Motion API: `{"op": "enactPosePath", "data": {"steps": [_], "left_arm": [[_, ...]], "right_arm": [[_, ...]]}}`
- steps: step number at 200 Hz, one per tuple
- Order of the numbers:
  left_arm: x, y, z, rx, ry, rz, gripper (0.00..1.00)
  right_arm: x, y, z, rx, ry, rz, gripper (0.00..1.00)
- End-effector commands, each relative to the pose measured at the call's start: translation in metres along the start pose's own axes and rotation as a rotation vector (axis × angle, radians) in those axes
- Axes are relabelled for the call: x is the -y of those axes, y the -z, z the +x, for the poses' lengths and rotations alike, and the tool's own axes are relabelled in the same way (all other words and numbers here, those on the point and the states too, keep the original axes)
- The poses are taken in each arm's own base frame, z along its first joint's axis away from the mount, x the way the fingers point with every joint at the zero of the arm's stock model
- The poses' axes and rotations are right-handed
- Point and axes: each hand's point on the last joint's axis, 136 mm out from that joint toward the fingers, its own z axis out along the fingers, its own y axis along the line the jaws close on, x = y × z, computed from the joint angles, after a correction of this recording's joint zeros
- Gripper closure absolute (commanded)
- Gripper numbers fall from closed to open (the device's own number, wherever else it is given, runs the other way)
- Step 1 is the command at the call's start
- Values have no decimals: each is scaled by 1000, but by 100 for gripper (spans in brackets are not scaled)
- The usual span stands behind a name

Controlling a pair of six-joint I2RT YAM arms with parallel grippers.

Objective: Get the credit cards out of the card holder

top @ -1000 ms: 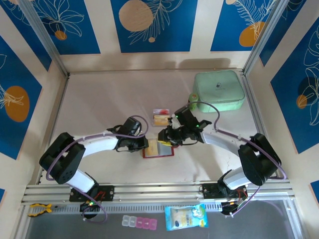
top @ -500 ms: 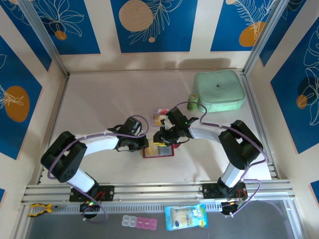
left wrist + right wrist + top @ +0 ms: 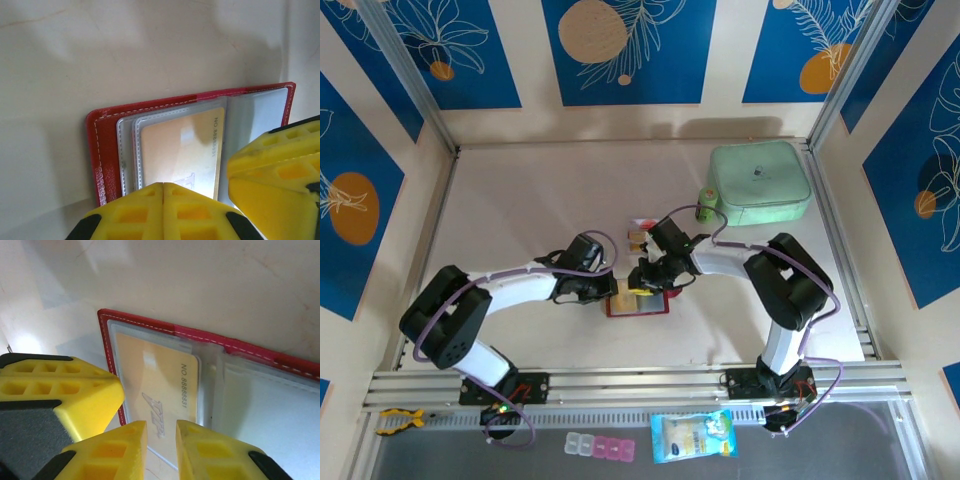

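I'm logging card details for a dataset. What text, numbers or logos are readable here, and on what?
"NO 8888..." on the orange-yellow card in the red card holder; last digits unsure.
Italic logo under it, perhaps "VIP", partly behind the right fingers.
Mark on the mint-green case, print on the blue packet: too small to read.

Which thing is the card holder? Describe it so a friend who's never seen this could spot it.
From the big mint-green case at the far right of the pale table, come toward the middle. The small red leather-like wallet lies open there; unlike the loose cards just beyond it, it has a stitched red border and clear sleeves holding an orange-yellow card.
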Motion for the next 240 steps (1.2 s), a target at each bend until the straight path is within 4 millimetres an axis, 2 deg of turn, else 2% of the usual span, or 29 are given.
{"op": "enactPosePath", "data": {"steps": [1,89,143,192,240], "left_arm": [[4,7,-8,15,-17,2,93],[-24,-2,5,-17,-2,-84,98],[-36,0,7,-17,-14,-147,99],[-39,-1,8,-19,-15,-152,99],[-35,1,4,-9,-19,-148,99]], "right_arm": [[3,-6,5,-27,9,14,77],[15,-16,10,-56,-11,31,81],[29,-11,9,-38,-12,117,79],[34,-5,9,-23,2,158,79],[27,2,8,-5,23,163,79]]}}
